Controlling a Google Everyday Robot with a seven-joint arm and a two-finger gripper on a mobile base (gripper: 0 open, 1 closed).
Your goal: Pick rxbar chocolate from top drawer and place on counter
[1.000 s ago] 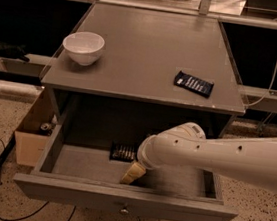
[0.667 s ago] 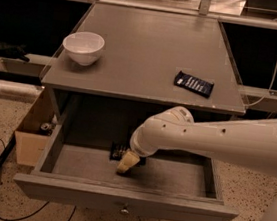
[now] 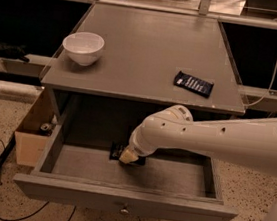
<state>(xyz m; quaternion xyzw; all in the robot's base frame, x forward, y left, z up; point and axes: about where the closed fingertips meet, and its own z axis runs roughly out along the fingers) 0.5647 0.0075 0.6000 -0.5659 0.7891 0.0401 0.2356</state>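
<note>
The top drawer (image 3: pixel 117 198) is pulled open below the counter (image 3: pixel 147 38). A dark flat bar, the rxbar chocolate (image 3: pixel 116 150), lies on the drawer floor near the back middle, mostly hidden by my arm. My gripper (image 3: pixel 128 156) is down inside the drawer, right at the bar's right side and over it. The white arm reaches in from the right. I cannot tell whether the gripper touches the bar.
A white bowl (image 3: pixel 83 47) sits at the counter's left. A bluish-black bar with white text (image 3: pixel 193 83) lies at the counter's right front. A cardboard box (image 3: pixel 28 137) holding a can stands left of the cabinet. Cables lie on the floor.
My arm has swung left and further back inside the drawer, bringing the gripper from the drawer's middle onto the dark bar.
</note>
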